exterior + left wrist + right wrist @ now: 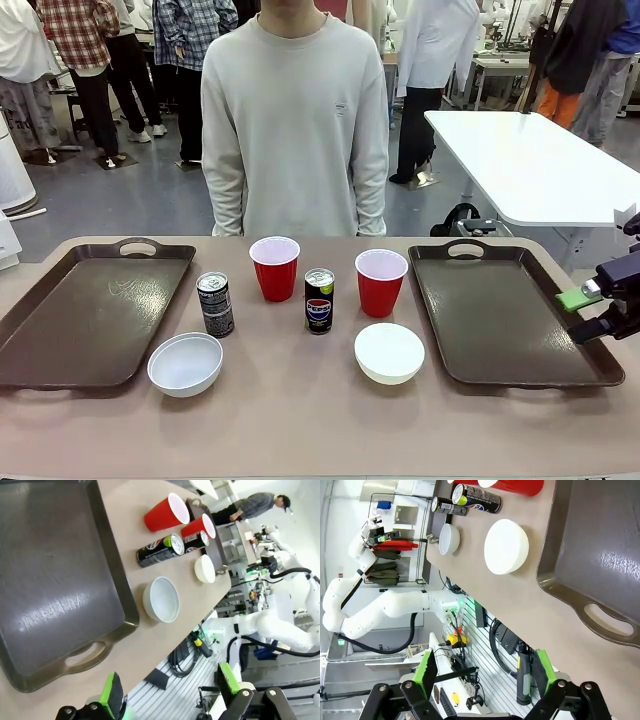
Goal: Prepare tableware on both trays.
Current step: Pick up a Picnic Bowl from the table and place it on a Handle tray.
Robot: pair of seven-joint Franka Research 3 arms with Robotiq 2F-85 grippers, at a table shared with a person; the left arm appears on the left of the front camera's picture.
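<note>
Nothing's on either tray yet, so you're basically at zero. The Pepsi can [319, 300] sits mid-table and everything else is bunched around it. One red cup [275, 267] is just behind it to the left and the other red cup [381, 282] is just to its right. The grey can [215, 304] stands further left. One white bowl [389, 352] is right of the Pepsi can on the robot's side, and the second bowl [186, 364] is left of it, past the grey can.

The left tray [85, 315] lies well left of the Pepsi can and the right tray [510, 320] well right, both bare. My guess is a cup, a bowl and a can per tray, so you've got six moves left.

Your right gripper [585, 315] hovers far right of the Pepsi can, over the right tray's outer rim, fingers spread and empty. The left gripper [170, 692] hangs well left of it, off the table's robot-side edge, fingers apart too and holding nothing.
</note>
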